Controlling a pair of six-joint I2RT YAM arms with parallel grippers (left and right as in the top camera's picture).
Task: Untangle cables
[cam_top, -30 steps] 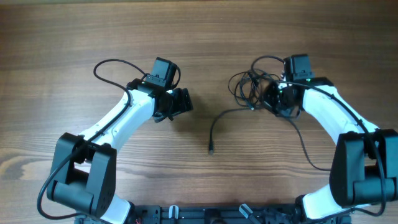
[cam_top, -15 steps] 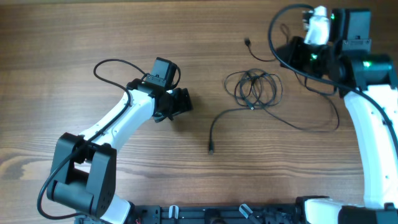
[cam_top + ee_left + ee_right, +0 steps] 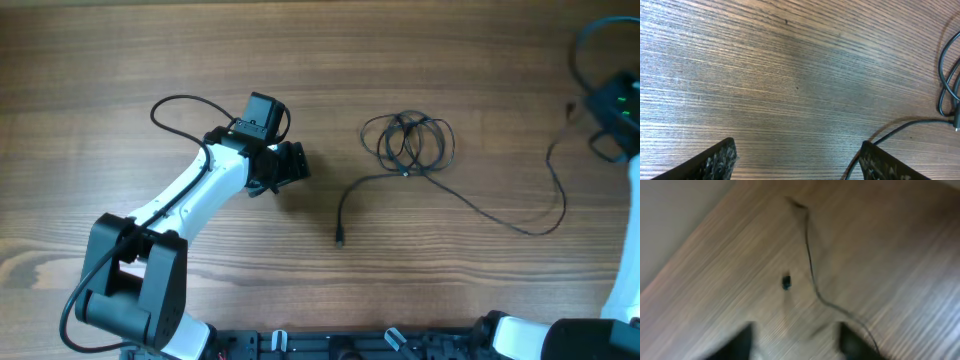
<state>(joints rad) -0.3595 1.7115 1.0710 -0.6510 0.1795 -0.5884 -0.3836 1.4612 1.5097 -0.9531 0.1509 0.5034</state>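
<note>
The cables (image 3: 408, 140) lie as a small dark coil right of the table's middle. One strand runs down-left to a plug (image 3: 340, 240). A longer strand (image 3: 520, 228) trails right and bends up toward the right edge. My left gripper (image 3: 290, 165) rests open left of the coil, and the left wrist view shows bare wood between its jaws (image 3: 797, 162), with cable loops (image 3: 946, 85) at the right. In the blurred right wrist view my right gripper (image 3: 796, 342) is open over the wood, with a thin cable (image 3: 810, 255) and a small plug (image 3: 786, 282) ahead.
A thick black wire (image 3: 175, 105) loops off the left arm. Part of the right arm (image 3: 620, 105) shows at the far right edge of the overhead view. The right wrist view shows the table edge (image 3: 695, 245) at the left.
The right arm swung from the coil up and out to the far right, drawing one long strand out of the bundle. Its jaws, shut before, now stand apart. The left arm stayed put.
</note>
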